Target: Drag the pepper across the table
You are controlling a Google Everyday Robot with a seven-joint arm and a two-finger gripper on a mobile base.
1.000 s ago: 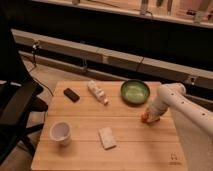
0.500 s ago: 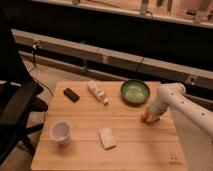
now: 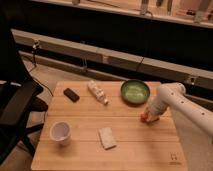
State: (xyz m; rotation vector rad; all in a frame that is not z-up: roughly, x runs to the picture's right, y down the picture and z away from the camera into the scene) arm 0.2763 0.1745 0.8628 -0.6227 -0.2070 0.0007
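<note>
The pepper (image 3: 145, 118) is a small orange-red lump on the light wood table (image 3: 90, 155), near its right edge, just in front of the green bowl (image 3: 135, 92). My gripper (image 3: 148, 115) comes in from the right on a white arm and sits right over the pepper, touching or covering most of it. Only a little of the pepper shows under the gripper.
A white cup (image 3: 60, 132) stands at the front left. A pale sponge-like block (image 3: 106, 137) lies at the front middle. A lying white bottle (image 3: 97, 92) and a small black object (image 3: 71, 94) are at the back left. A black chair (image 3: 17, 107) stands left of the table.
</note>
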